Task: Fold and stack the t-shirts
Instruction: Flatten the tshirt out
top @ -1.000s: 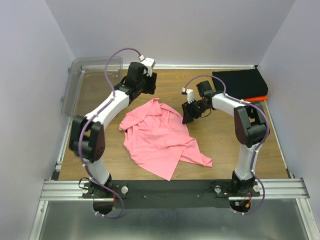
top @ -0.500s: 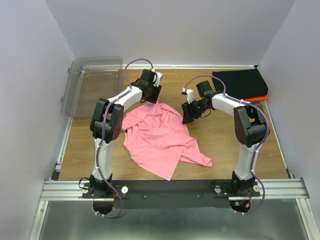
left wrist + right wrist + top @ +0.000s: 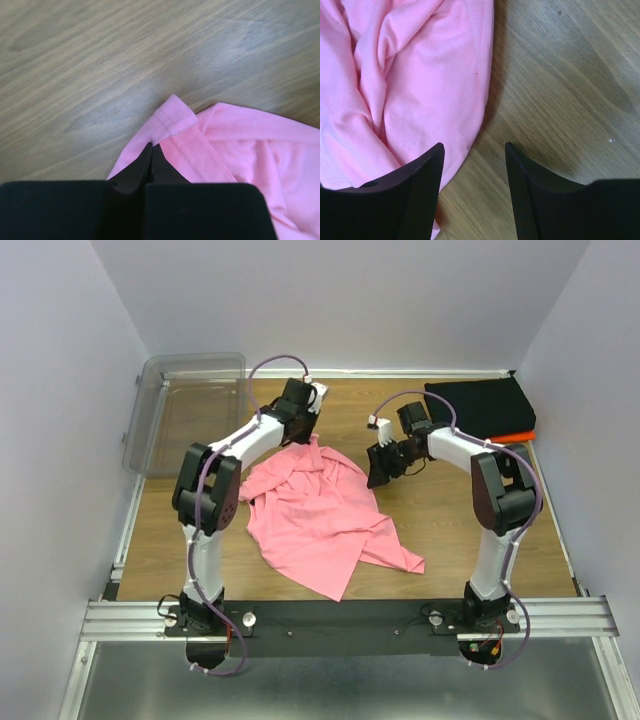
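Observation:
The salmon-pink t-shirt lies crumpled in the middle of the wooden table. My left gripper is at its far tip, and in the left wrist view the jaws are pressed together on the hemmed corner of the pink t-shirt. My right gripper hovers at the shirt's far right edge. It is open, one finger over the pink t-shirt and the other over bare wood. A black folded t-shirt rests on an orange one at the back right.
A clear plastic bin stands at the back left, against the wall. Grey walls close in the table on three sides. Bare wood shows to the right of the pink shirt.
My left arm swung right and down from beside the bin to the shirt's far tip, and its jaws closed on the hem. The right gripper barely moved.

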Motion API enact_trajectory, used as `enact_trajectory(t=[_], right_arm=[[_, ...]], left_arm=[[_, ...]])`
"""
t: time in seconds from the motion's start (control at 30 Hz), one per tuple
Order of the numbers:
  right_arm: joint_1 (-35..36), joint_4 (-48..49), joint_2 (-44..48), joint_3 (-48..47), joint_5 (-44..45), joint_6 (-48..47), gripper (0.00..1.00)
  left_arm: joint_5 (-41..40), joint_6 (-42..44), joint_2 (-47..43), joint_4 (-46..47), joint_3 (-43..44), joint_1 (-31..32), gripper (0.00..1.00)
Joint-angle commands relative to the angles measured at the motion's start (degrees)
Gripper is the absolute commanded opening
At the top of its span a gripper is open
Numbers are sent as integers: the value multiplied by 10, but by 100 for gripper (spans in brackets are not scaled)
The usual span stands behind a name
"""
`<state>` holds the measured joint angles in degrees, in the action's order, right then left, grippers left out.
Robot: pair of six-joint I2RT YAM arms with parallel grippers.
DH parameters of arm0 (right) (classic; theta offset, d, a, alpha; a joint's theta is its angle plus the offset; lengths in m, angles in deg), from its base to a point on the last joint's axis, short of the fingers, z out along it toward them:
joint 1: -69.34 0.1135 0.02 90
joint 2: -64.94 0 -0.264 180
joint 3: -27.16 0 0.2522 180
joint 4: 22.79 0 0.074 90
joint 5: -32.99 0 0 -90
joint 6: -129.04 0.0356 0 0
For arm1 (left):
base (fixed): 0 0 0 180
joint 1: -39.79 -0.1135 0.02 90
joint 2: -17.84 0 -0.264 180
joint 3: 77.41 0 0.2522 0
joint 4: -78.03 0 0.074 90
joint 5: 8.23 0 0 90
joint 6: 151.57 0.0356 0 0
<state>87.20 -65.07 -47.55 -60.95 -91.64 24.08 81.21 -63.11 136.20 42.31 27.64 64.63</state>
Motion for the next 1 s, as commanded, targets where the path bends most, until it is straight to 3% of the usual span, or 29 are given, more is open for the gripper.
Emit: enact_trajectory(t=[0.0, 0.27, 0.33, 0.4, 0.43, 0.5, 0.6, 0.73, 0.87, 0.97], right_arm=[[-5, -1, -21, 4, -60, 18, 59], [6, 0, -58, 2, -101, 34, 56], [9, -1, -62, 0, -93, 36, 49], [9, -1, -64, -4, -86, 39, 36], [9, -1, -63, -5, -74, 41, 19], [9, 1, -55, -5, -53, 39, 1], [8, 3, -13, -5, -2, 29, 1], [7, 2, 125, -17, 70, -3, 1], [7, -23, 268, -110, 134, -33, 1], [7, -75, 300, -190, 144, -41, 1]], left_arm=[[3, -18, -99, 47, -34, 2, 0], [35, -32, -183, 71, -93, 0, 0], [33, -32, -199, 72, -105, 1, 0], [33, -34, -209, 73, -115, 0, 0], [33, -36, -220, 74, -118, 0, 0], [29, -38, -232, 78, -127, -1, 0], [26, -42, -270, 85, -140, -2, 0], [21, -48, -377, 116, -169, -1, 0], [21, -70, -531, 164, -177, -2, 0], [44, -97, -615, 210, -175, -2, 0]])
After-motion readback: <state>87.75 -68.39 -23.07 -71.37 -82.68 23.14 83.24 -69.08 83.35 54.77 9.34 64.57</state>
